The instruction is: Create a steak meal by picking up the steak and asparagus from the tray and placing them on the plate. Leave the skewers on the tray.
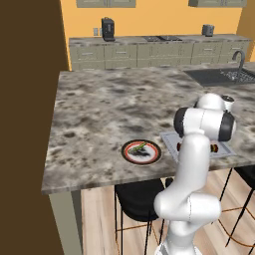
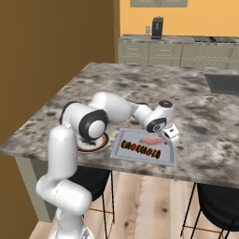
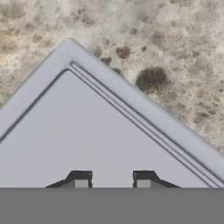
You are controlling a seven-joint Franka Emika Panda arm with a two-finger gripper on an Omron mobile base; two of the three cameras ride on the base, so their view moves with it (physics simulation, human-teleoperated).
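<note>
The plate (image 1: pixel 141 152) lies near the counter's front edge, and the thin green asparagus (image 1: pixel 139 147) rests on it. To its right sits the light-grey tray (image 2: pixel 122 140), holding the pinkish steak (image 2: pixel 151 139) and a row of multicoloured skewers (image 2: pixel 140 149). My gripper (image 2: pixel 171 137) hangs low over the tray's far right part, just right of the steak. In the hand view the gripper (image 3: pixel 112 180) is open, its fingertips (image 3: pixel 81 180) apart over a bare corner of the tray (image 3: pixel 87 131), with nothing between them. My arm hides part of the plate (image 2: pixel 95 145) in the right base view.
The marbled counter (image 1: pixel 109 109) stretches far beyond the tray. A sink (image 1: pixel 219 75) with a faucet (image 1: pixel 240 60) sits at the back right. Black stools (image 1: pixel 139 196) stand under the front edge. A coffee machine (image 1: pixel 107 29) stands on the back counter.
</note>
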